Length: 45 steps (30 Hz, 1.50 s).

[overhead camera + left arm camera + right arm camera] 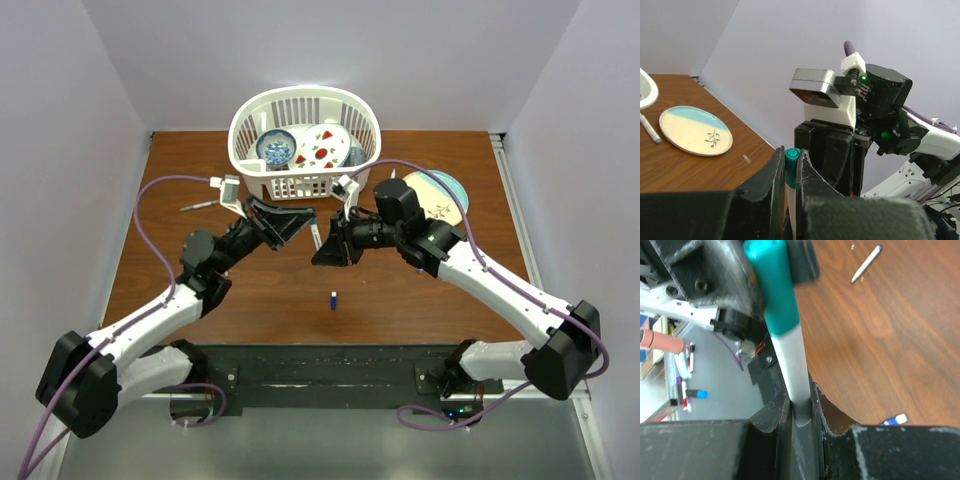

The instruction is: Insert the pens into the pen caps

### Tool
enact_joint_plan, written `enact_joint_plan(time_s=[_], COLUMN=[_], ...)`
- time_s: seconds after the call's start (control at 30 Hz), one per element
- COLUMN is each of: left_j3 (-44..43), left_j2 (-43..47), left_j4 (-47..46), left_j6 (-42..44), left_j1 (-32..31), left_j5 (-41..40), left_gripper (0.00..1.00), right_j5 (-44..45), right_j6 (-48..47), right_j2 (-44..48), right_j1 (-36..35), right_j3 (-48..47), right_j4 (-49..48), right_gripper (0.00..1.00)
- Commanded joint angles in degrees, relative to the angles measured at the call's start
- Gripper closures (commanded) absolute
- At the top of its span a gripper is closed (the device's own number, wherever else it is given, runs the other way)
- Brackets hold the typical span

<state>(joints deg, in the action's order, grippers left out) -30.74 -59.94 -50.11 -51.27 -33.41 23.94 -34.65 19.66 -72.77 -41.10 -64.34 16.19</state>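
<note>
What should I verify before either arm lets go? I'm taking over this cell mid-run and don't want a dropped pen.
1. Right gripper shut on the white pen: ok.
2. Left gripper shut on the green cap: ok.
3. Pen and cap in line, barrel entering the cap: ok.
4. Cap pushed fully home: cannot tell.
5. Next cap ready, the blue cap lying free on the table: ok.
6. Another pen within reach, the grey pen lying loose left of the basket: ok.
</note>
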Motion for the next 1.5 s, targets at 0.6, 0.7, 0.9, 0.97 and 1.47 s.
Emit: enact_joint_plan(time_s=[0.6,0.7,0.9,0.97,1.47], left_j3=[-15.84,-16.54,-23.48,-23.23,-25.42], left_j2=[-18.79,-23.54,-31.99,-32.96,-34.98], left_j4=[40.43,41.93,52.65,52.31,57.22], left_j6=[13.99,14.52,19.27,19.01,18.84], left_j1=[11.35,11.35,11.26,11.26,10.47], left_j5=[7.97,4.8,-1.53,-1.97,-10.04], left_gripper=[1.0,1.0,1.0,1.0,0.66], right_j5=[7.66,8.2,7.14,6.88,13.38], right_j6=[7.59,7.41,7.24,6.8,5.56], right_j2=[32.08,30.77,27.69,27.07,30.94], right_j1=[6.12,6.21,6.12,6.12,6.12], right_j3=[28.57,27.6,27.69,26.63,24.61], right_j4=[-11.53,-10.38,-12.23,-11.44,-6.52], right_gripper=[0.11,0.09,0.08,0.08,0.08])
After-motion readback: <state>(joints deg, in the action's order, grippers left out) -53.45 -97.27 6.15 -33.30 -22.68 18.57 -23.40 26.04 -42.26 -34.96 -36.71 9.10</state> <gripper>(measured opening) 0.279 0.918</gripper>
